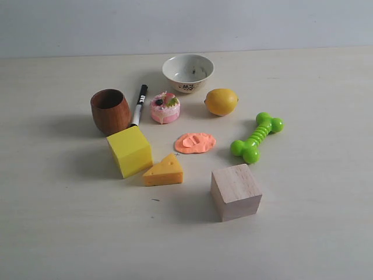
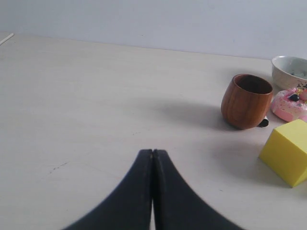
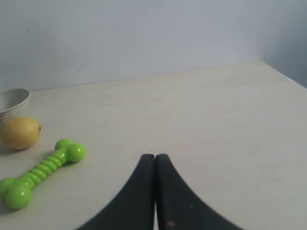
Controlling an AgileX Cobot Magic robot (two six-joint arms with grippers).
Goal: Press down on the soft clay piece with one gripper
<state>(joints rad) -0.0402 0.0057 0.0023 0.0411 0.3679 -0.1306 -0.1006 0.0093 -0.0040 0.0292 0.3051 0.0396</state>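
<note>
The soft clay piece [image 1: 194, 143] lies flat on the table in the exterior view, a salmon-orange lumpy oval with dents in its top, between the cheese wedge and the green bone toy. Neither arm shows in that view. My left gripper [image 2: 152, 152] is shut, its black fingers pressed together over bare table, with nothing held. My right gripper [image 3: 155, 156] is also shut and empty, over bare table to the side of the green bone. The clay appears in neither wrist view.
Around the clay stand a pink toy cake [image 1: 165, 107], lemon [image 1: 221, 101], bowl [image 1: 187, 72], wooden cup [image 1: 110, 111], black marker [image 1: 139, 104], yellow cube [image 1: 129, 151], cheese wedge [image 1: 164, 171], wooden block [image 1: 235, 191] and green bone toy [image 1: 256, 137].
</note>
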